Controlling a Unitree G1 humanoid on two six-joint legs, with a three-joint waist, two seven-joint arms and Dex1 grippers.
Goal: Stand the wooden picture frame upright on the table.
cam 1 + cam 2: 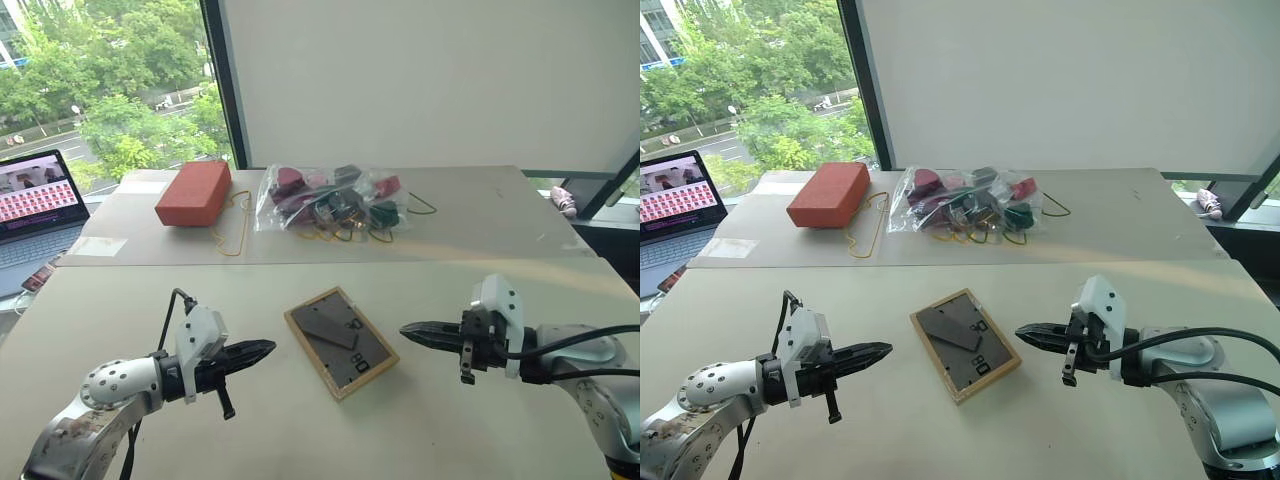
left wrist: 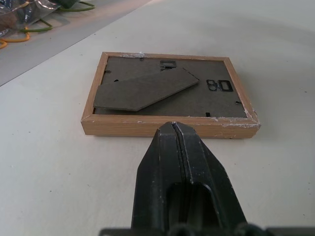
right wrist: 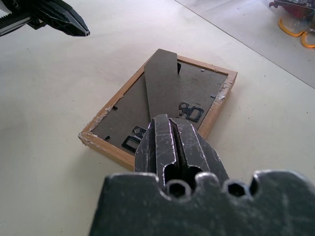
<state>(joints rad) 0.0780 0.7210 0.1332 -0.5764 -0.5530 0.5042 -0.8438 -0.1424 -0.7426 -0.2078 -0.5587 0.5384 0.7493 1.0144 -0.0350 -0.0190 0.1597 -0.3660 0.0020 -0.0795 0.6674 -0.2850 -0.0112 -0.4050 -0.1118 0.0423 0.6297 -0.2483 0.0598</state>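
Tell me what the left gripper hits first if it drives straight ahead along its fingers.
Most likely the near wooden edge of the wooden picture frame, lying face down right ahead of the shut left gripper. It might skim over the backboard; height is unclear.

no readable text, label or number on anything here
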